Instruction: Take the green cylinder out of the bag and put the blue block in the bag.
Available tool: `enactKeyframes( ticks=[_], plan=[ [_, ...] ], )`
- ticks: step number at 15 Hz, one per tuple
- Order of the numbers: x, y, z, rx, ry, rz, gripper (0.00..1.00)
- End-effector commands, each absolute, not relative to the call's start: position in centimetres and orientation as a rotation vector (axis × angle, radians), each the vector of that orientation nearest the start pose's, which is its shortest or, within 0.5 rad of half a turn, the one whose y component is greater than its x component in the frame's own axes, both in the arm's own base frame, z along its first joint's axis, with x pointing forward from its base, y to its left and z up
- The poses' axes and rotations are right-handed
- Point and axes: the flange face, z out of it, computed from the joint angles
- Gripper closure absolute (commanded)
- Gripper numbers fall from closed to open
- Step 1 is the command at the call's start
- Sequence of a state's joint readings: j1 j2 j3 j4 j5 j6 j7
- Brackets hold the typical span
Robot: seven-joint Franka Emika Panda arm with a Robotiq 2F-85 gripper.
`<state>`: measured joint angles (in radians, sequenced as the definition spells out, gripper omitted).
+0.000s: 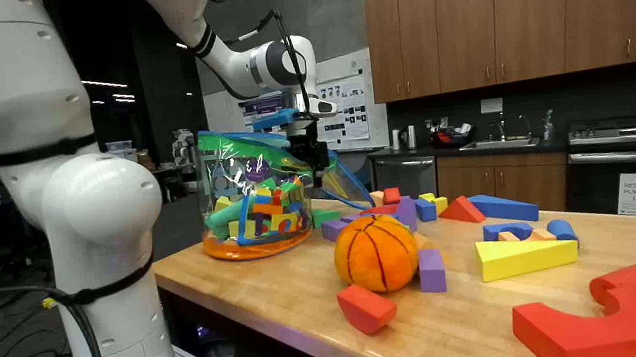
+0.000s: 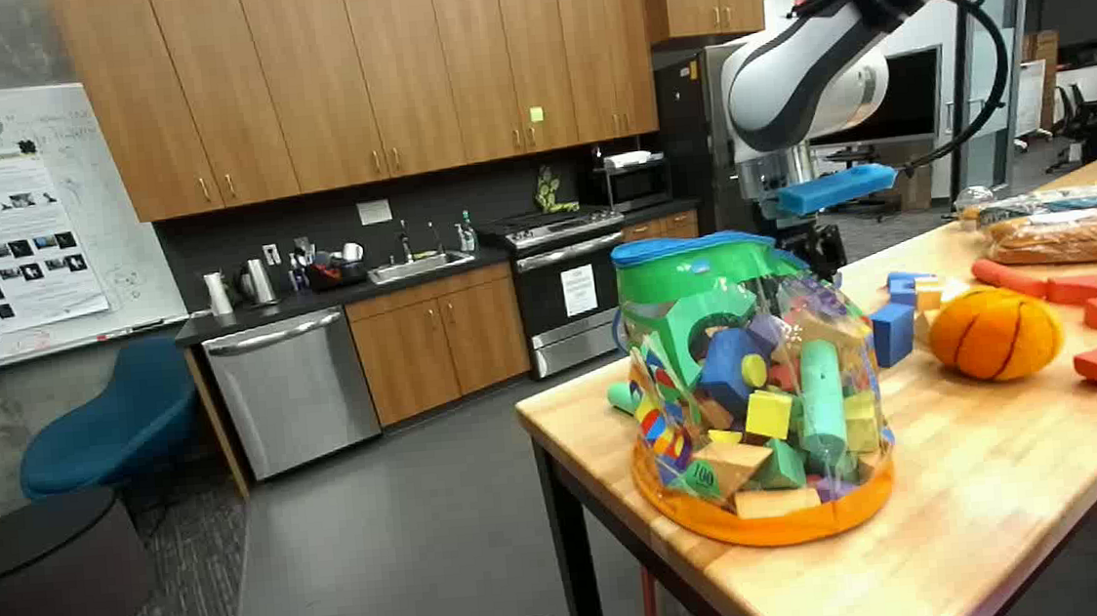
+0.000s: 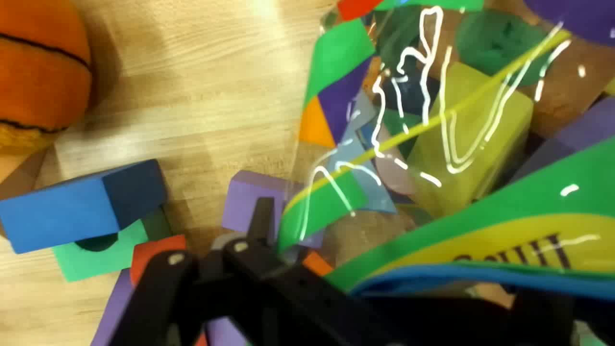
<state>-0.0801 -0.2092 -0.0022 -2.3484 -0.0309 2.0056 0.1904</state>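
One green cylinder [image 2: 821, 399] | inside bag [image 2: 688, 273], lower than jaws, apart | jaws spread wide

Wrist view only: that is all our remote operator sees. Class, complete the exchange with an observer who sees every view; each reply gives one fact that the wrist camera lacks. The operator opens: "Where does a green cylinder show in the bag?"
Observer: In an exterior view, a green cylinder shows lengthwise through the clear side of the bag.
Operator: How does the bag stand?
Observer: It stands on the table close to an edge, as an exterior view shows.
Operator: I can see a blue block. Is it the only blue piece out there?
Observer: No. In an exterior view, a long blue wedge lies on the table too.
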Motion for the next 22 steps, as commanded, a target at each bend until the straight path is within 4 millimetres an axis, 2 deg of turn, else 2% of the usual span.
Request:
enactKeyframes(
  ticks=[1, 11, 13, 17, 22],
  plan=[
    [45.5, -3.9, 40.5, -3.142, 0.407, 0.211, 0.00],
    [45.5, -3.9, 40.5, -3.142, 0.407, 0.211, 0.00],
    [45.2, -4.5, 40.8, -3.150, 0.418, 0.197, 0.00],
    [44.4, -5.8, 43.2, -3.165, 0.467, 0.107, 0.00],
    [42.7, -6.5, 48.5, -3.200, 0.492, -0.100, 0.00]
  ],
)
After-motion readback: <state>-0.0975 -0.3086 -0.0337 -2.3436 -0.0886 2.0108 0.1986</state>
